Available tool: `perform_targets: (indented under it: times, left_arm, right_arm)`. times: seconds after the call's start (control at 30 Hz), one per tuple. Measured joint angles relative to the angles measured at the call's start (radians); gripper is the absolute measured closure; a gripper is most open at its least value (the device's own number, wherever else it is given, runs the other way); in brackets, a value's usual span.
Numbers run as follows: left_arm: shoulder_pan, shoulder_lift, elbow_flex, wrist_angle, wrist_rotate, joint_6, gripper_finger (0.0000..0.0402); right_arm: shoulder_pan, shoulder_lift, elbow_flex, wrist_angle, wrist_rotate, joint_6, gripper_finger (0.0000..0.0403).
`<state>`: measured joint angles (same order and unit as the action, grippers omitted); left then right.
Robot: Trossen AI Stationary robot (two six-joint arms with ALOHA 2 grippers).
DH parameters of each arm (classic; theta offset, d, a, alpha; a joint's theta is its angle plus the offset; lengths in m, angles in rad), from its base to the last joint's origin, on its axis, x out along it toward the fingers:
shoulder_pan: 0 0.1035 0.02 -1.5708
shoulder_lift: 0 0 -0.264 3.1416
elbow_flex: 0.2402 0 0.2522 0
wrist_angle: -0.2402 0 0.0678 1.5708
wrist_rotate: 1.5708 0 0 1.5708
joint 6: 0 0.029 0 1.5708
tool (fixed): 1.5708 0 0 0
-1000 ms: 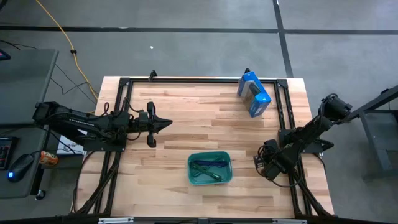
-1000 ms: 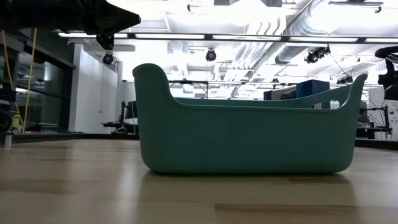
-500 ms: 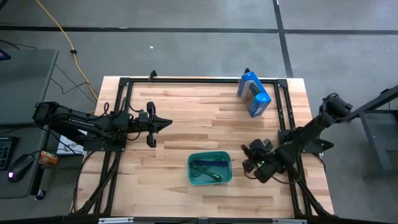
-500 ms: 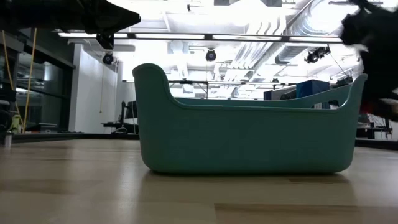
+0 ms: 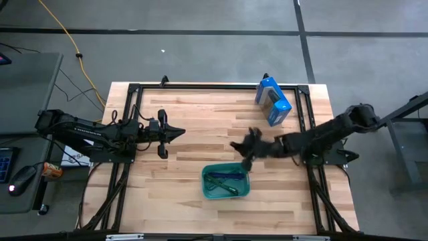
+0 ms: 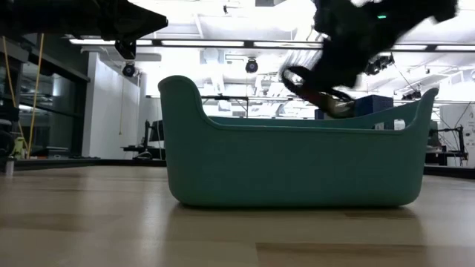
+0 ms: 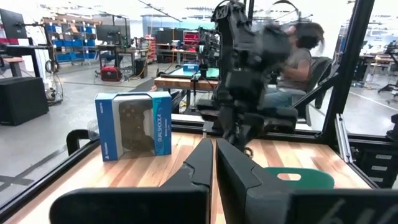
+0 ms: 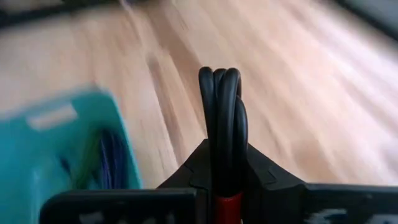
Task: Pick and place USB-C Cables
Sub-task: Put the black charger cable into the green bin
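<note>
My right gripper (image 5: 244, 146) hangs above the table just beyond the far right corner of the teal tub (image 5: 225, 181), shut on a red-and-black USB-C cable bundle (image 8: 222, 112). In the low view it is a blur (image 6: 326, 85) above the tub's rim (image 6: 297, 122). Green (image 5: 227, 189) and purple-blue (image 5: 223, 177) cable bundles lie on the tub's floor. A teal bundle does not show apart from the tub. My left gripper (image 5: 179, 133) waits shut over the table's left half, fingers level and pointing right (image 7: 214, 149). My right gripper pinches the red-and-black bundle between its two fingers. The black looped end (image 8: 221, 81) sticks out past the fingertips, and a red part (image 8: 227, 202) sits farther back between them. The bundle is lifted clear of the table, lying along the fingers.
A blue box (image 5: 273, 100) stands near the table's far right corner, also in the left wrist view (image 7: 134, 124). Black frame rails (image 5: 130, 120) run along the table's edges. Bare wood (image 5: 207, 120) lies between the arms. A person (image 7: 301, 53) sits beyond the table.
My right arm has swung fast from the table's right edge toward the left, stretching out level and carrying its cable to just beyond the tub's far right corner. The tub and the cables in it have stayed put.
</note>
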<state>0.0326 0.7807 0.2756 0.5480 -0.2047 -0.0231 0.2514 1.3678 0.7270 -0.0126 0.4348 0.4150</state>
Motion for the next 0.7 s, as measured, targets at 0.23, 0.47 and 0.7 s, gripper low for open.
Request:
perform_targets:
  times: [0.23, 0.47, 0.7]
  left_arm:
    - [0.000, 0.000, 0.000, 0.000, 0.000, 0.030, 0.0401]
    - [0.000, 0.000, 0.000, 0.002, 0.000, 0.034, 0.0401]
    - [0.000, 0.000, 0.000, 0.002, 0.000, 0.026, 0.0401]
  right_arm:
    - [-0.198, 0.049, -0.121, 0.725, -0.421, -0.371, 0.0380]
    - [-0.265, 0.073, -0.104, 1.001, -0.596, -0.489, 0.0375]
    - [-0.263, 0.073, -0.087, 0.968, -0.548, -0.528, 0.0381]
